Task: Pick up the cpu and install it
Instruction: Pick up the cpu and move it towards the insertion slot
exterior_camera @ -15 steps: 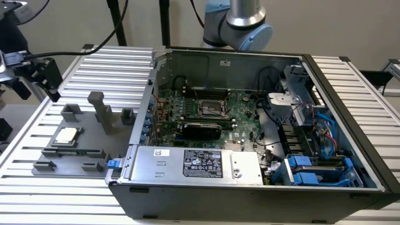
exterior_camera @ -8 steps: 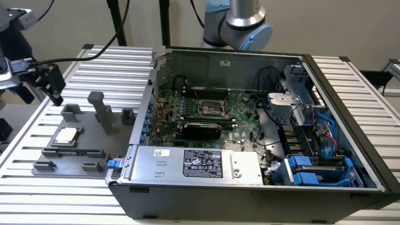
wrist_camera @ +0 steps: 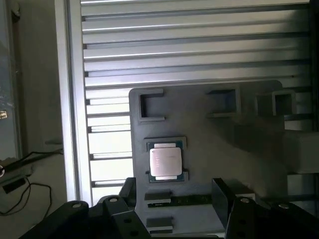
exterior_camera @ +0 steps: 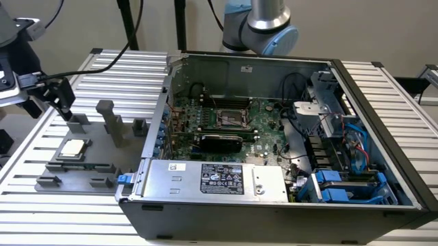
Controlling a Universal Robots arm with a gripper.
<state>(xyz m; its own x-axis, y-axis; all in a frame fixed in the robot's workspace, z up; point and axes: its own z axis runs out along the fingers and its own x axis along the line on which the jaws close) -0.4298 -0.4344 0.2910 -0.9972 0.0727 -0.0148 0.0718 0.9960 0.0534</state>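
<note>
Ribbed aluminium tabletop (exterior_camera: 82, 205) carries a grey fixture plate (exterior_camera: 102, 156) near its edge on the exterior view's left, with an open computer case (exterior_camera: 274, 220) beside it. The cpu (wrist_camera: 165, 162) lies flat in a shallow nest on that plate, silver side up, untouched. The claw (wrist_camera: 173, 186) hangs above the plate with its 2 fingers (wrist_camera: 127, 191) spread wide and nothing between them; the chip sits just ahead of the gap, not inside it. Risks, as I judge them: an off-centre descent would land 1 finger on the nest rim or on the chip's top; so thin an edge gives little to grip, so it could tilt or slip; the plate's tall posts (exterior_camera: 110, 123) stand close to the claw; and a skewed chip could damage the socket (exterior_camera: 229, 119).
</note>
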